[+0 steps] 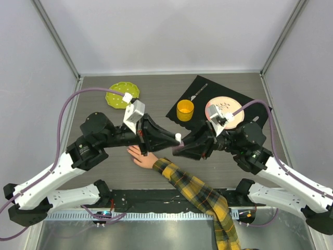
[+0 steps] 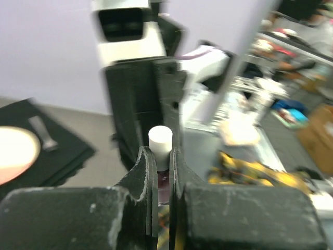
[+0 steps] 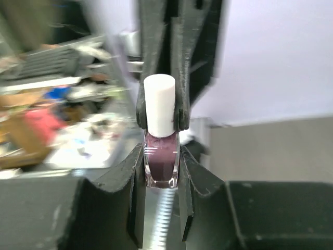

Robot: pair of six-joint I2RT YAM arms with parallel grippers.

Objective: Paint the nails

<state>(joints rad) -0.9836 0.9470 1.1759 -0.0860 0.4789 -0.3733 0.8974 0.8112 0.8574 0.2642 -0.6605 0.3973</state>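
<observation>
No writing, brand, number or sign was legible in any view. The nail polish bottle showed only glare streaks on its dark glass.

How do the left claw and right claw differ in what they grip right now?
The left claw pinches the white cap; the right claw clamps the dark purple glass body. The left claw's fingers stand closer together than the right claw's. Both are shut on the same nail polish bottle.

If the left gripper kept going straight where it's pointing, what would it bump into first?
Most likely the right gripper, facing it nose to nose. The left gripper pinches the white cap of the nail polish bottle that the right one holds.
</observation>
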